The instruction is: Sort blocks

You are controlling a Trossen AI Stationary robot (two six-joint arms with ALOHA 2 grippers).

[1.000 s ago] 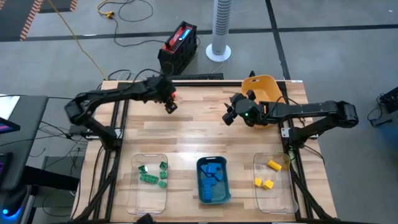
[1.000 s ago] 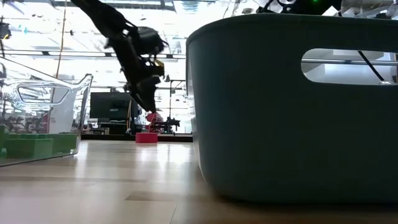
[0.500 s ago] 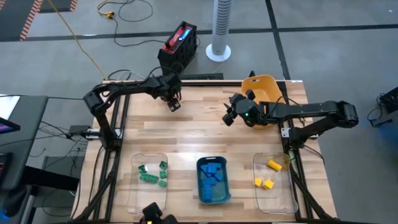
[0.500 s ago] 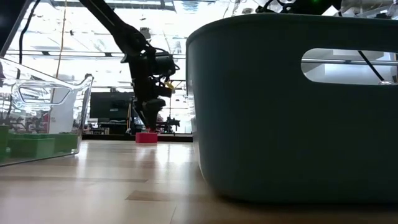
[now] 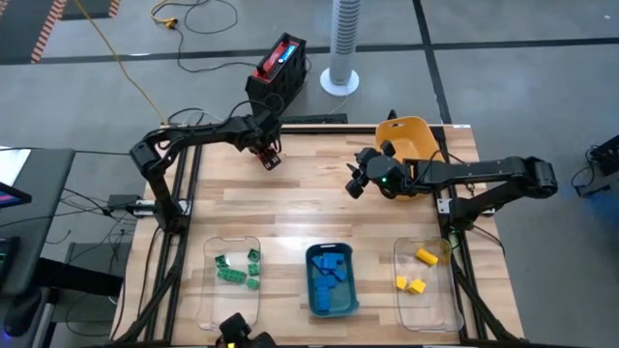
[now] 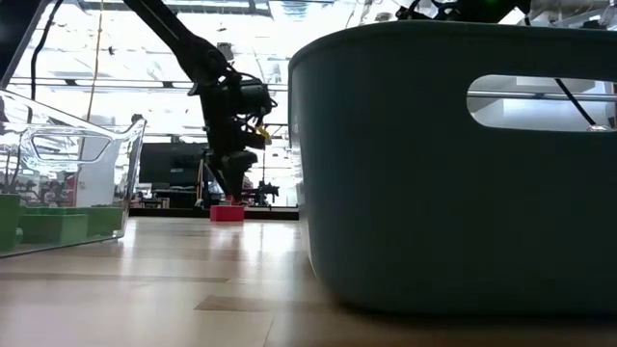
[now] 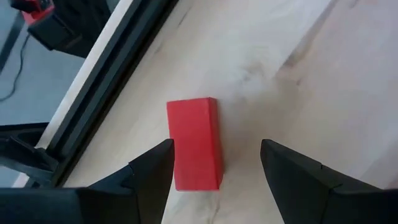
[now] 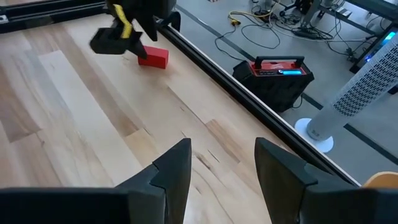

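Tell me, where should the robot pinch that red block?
Probably across the red block's two long sides, from straight above. It lies flat on the table, and the left gripper's open fingers are closer together than its length, already near those sides.

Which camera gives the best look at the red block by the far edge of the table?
The left wrist view: the red block lies flat on the wood between the left gripper's open fingers. The right wrist view shows it small, the low view as a far sliver, and the high view mostly hides it.

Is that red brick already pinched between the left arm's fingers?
No. In the left wrist view the red brick lies flat on the wooden table, with the left gripper open and both fingers clear of it.
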